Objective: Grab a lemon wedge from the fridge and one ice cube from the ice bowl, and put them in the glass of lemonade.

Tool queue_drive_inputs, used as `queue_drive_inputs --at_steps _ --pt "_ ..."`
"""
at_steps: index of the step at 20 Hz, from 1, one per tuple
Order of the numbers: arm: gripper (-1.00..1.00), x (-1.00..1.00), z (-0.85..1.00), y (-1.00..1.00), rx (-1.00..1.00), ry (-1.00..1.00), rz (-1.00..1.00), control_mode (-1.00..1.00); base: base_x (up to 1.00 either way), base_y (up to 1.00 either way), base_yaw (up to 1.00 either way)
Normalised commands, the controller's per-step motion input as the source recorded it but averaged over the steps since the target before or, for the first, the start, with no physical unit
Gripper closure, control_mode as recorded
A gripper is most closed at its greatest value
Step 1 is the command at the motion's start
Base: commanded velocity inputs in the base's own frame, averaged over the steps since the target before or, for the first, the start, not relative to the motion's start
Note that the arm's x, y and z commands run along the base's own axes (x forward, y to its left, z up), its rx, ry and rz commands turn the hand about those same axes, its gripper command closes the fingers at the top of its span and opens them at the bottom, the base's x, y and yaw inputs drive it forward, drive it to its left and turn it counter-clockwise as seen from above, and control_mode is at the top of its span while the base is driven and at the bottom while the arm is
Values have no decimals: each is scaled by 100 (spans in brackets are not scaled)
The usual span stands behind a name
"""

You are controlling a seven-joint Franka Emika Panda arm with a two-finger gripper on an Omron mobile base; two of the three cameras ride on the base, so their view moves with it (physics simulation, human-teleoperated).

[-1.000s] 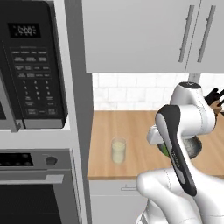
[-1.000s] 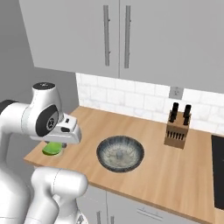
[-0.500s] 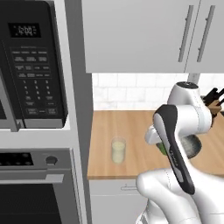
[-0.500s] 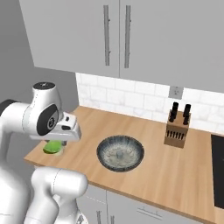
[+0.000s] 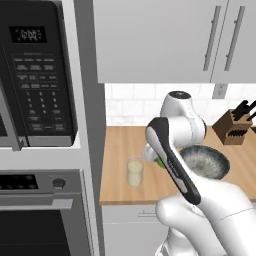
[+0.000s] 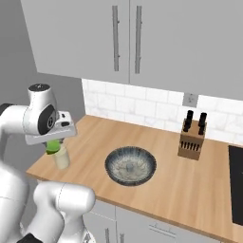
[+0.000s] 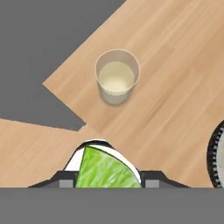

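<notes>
My gripper [image 7: 107, 177] is shut on the lemon wedge [image 7: 105, 168], a yellow-green slice that sits between the fingertips at the bottom of the hand view. The glass of lemonade [image 7: 117, 78] stands upright on the wooden counter, ahead of the wedge and apart from it. From the left base view the gripper [image 5: 156, 159] hangs just right of the glass [image 5: 134, 172]. From the right base view the wedge [image 6: 52, 148] sits just above and left of the glass [image 6: 61, 157]. The ice bowl [image 6: 130, 164] lies to the right; no single ice cube can be made out in it. The fridge is out of view.
A knife block [image 6: 191, 141] stands at the back right of the counter. A black microwave [image 5: 35, 75] and oven [image 5: 40, 210] fill the wall left of the counter. Grey wall cabinets [image 6: 126, 38] hang above. The counter's left end [image 7: 57, 94] lies close to the glass.
The arm has swung left across the counter with the wedge still held, bringing the gripper from beside the bowl to next to the glass. Glass and bowl have not moved.
</notes>
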Motion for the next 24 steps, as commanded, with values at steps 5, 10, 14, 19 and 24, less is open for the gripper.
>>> queue_drive_inputs --at_steps 5,10,14,19,24 --pt "100 78 -27 1 2 -11 0 -100 0 0 0" --pt "100 25 -31 7 0 -1 0 -100 0 0 0" --pt "100 0 -4 21 -2 0 0 -100 0 0 0" --pt "100 0 0 25 -1 0 0 -100 0 0 0" --pt "100 7 0 12 0 0 0 -100 0 0 0"
